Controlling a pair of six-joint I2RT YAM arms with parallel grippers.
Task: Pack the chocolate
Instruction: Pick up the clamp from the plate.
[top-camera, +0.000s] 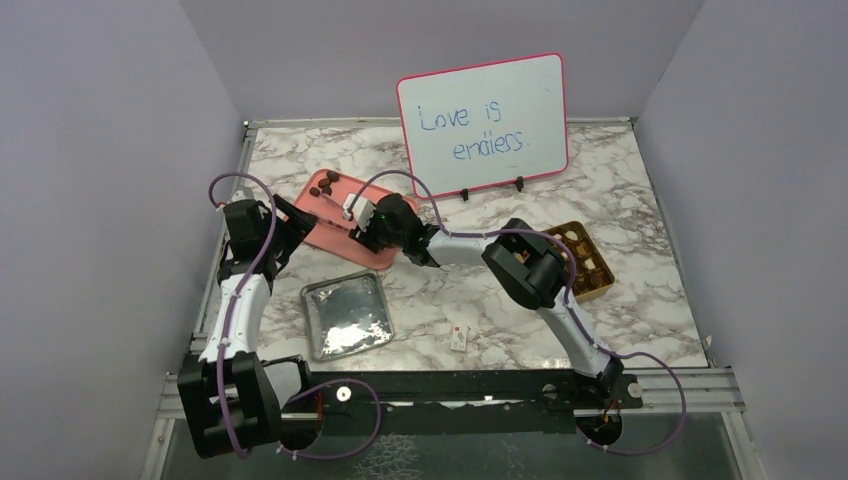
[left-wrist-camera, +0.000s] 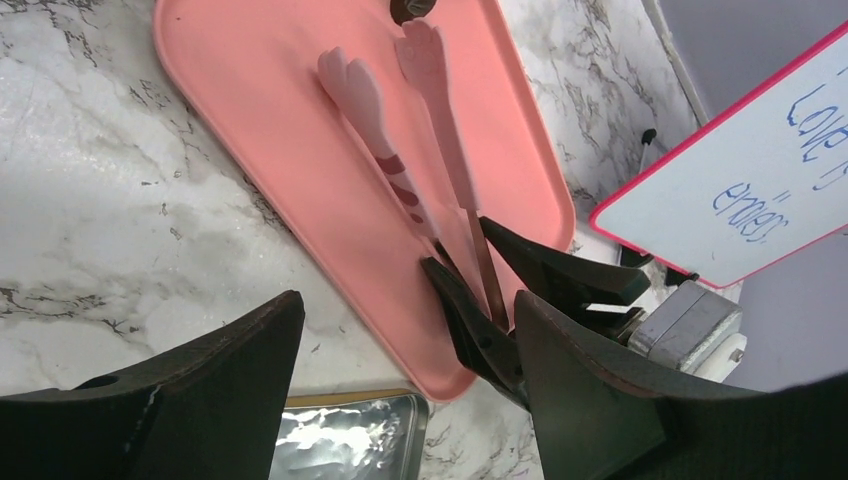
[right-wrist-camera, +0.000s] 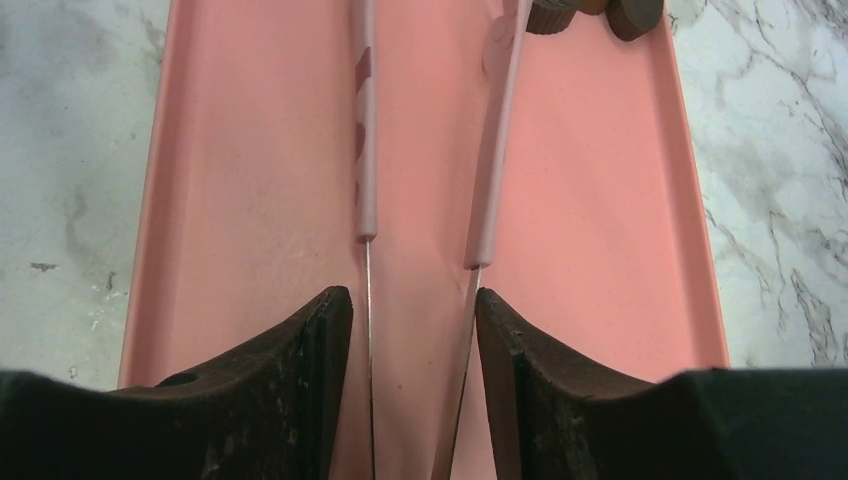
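Chocolate (top-camera: 327, 182) seen from above: a small cluster of dark pieces, too tiny to count, on one pink tray (top-camera: 325, 228) just beyond the right gripper (top-camera: 356, 214). The left gripper (top-camera: 292, 218) hangs beside the tray's edge. One gold box (top-camera: 597, 290), one silver tin (top-camera: 345, 315) and one white tag (top-camera: 460, 338) lie away from both pairs of fingers.

Left wrist view: its own two fingers stand released with nothing between them. Ahead, the right gripper (left-wrist-camera: 455, 242) is closing around one pair of tongs (left-wrist-camera: 443, 120).

Right wrist view: both tong arms lie between its two fingers (right-wrist-camera: 310, 380), and two or three chocolate (right-wrist-camera: 552, 14) pieces lie at the tray's far end ahead.
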